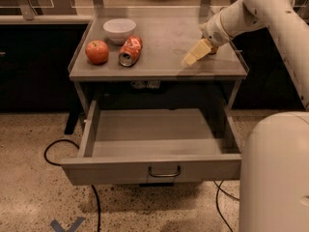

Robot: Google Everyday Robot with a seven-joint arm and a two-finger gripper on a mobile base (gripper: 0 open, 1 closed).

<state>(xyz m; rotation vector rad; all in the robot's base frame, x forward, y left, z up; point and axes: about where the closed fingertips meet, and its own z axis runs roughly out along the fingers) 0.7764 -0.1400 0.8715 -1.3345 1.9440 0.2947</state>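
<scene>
My gripper (195, 53) hangs low over the right part of the grey tabletop (164, 64), its cream tip pointing down and to the left. The white arm (251, 11) reaches in from the upper right. A small dark object (212, 51) peeks out just behind the wrist, mostly hidden by the arm. On the left of the tabletop are a red apple (97, 51), a red soda can (130, 50) lying on its side, and a white bowl (119, 29); all lie well apart from the gripper. Nothing shows in the gripper.
Below the tabletop a grey drawer (159, 134) stands pulled open, with a handle (164, 172) on its front. A black cable (53, 149) loops on the speckled floor at the left. My white body (275, 173) fills the lower right.
</scene>
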